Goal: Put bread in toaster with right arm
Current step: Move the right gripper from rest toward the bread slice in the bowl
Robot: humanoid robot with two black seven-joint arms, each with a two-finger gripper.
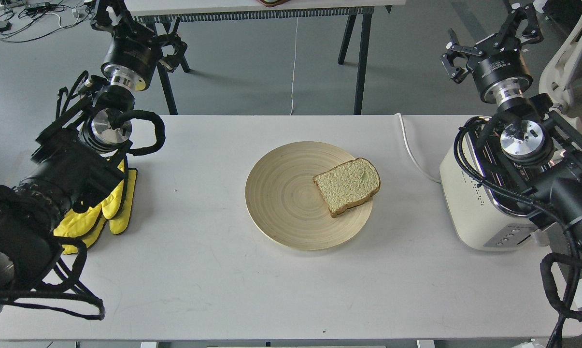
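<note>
A slice of bread waits on a plate while both robot arms hover, raised, at the sides of a white bench.

The bread [347, 185] lies flat on the right side of a round wooden plate [281, 193], well below and to the left of the right arm's fingers [493, 36], which are spread apart and hold nothing. The toaster [469, 203] stands just under that arm, so it probably has a short carry. The left arm's fingers [138, 29] are dark and end-on; they are open and empty. Yellow gloves [109, 212] lie beneath that arm.
</note>
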